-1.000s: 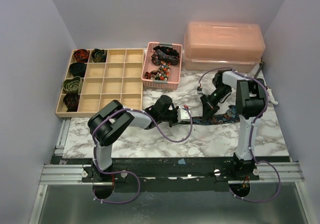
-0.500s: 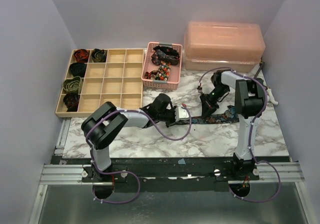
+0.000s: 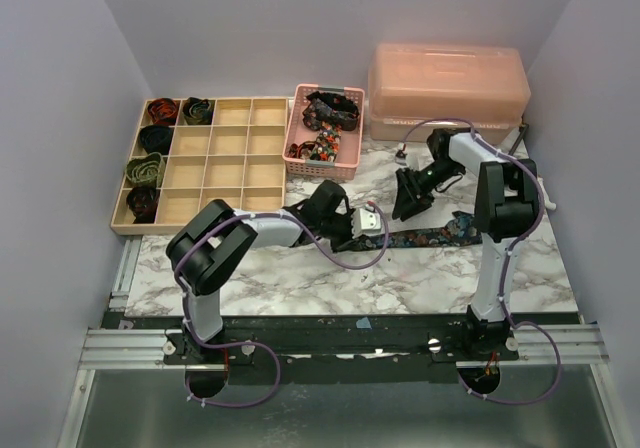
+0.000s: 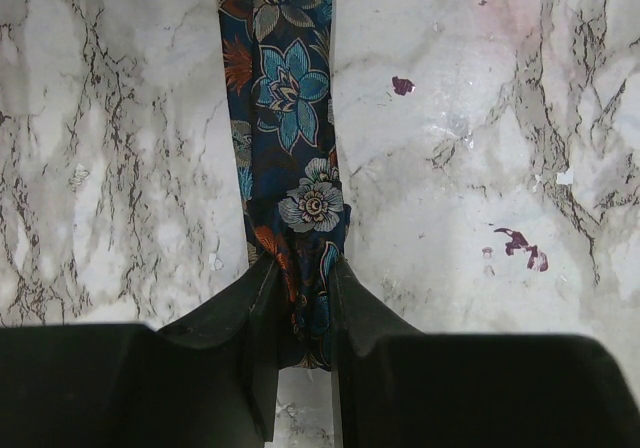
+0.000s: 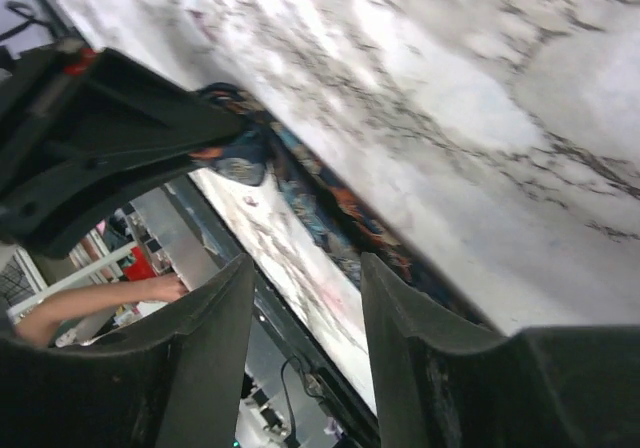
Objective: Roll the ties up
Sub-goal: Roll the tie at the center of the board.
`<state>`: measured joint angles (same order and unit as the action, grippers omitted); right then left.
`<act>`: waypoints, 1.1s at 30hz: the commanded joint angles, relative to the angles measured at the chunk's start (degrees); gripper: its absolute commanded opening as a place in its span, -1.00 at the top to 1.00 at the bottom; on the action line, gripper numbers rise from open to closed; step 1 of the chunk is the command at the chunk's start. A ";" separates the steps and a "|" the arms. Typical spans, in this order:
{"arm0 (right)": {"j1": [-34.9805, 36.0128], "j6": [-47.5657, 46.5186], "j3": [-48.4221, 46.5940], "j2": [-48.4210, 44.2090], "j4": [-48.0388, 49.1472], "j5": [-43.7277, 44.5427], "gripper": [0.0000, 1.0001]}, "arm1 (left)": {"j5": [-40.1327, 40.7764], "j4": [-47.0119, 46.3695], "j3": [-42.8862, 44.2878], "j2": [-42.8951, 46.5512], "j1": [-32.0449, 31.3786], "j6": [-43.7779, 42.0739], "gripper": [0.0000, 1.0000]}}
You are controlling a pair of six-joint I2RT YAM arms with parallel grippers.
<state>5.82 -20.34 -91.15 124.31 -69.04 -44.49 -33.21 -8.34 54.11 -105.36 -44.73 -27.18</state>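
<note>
A navy floral tie (image 3: 440,234) lies flat on the marble table (image 3: 300,278), running from centre to right. My left gripper (image 3: 368,230) is shut on its narrow left end; in the left wrist view the tie (image 4: 290,118) runs away from the closed fingers (image 4: 255,308) of the gripper (image 4: 300,303). My right gripper (image 3: 408,194) is open and empty, lifted just behind the tie's middle. In the right wrist view the gripper (image 5: 305,328) hangs over the tie (image 5: 330,203). Several coiled ties (image 3: 145,169) sit in the wooden tray's left compartments.
The wooden divided tray (image 3: 225,173) stands at the back left. A pink mesh basket (image 3: 300,158) holding loose ties stands at back centre. A pink lidded plastic box (image 3: 448,88) stands at the back right. The table's front edge runs along the arm bases.
My right gripper has lifted off the tie and drawn back toward the rear. My left gripper stays shut on the tie's end, its arm shifted slightly.
</note>
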 commanded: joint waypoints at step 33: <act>9.45 9.78 10.92 7.31 18.50 4.01 0.90 | -0.21 -1.73 -0.77 -6.96 0.85 8.06 0.05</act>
<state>14.35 -10.52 -83.22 129.54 -56.12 -54.41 -34.39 -8.54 57.43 -108.51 -44.25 -22.68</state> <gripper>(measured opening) 0.058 0.442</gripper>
